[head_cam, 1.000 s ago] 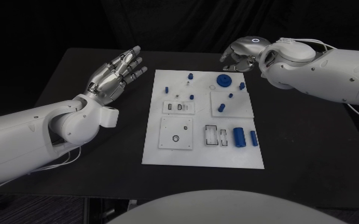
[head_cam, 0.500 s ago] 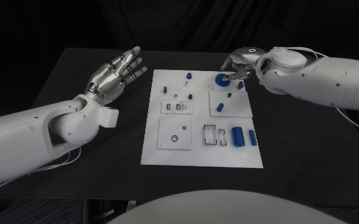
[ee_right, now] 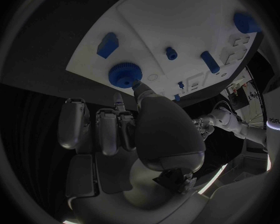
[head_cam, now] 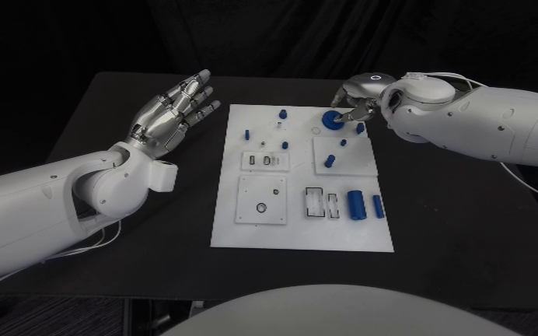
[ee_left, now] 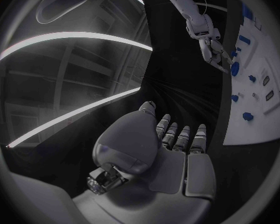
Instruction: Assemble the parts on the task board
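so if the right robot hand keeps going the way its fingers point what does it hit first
Most likely the round blue gear on the task board: the right robot hand has a fingertip beside it. Whether they touch cannot be told.

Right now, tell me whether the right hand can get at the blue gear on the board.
Probably yes: the right hand hangs right beside the blue gear at the task board's far edge, fingertips close to it, nothing between them.
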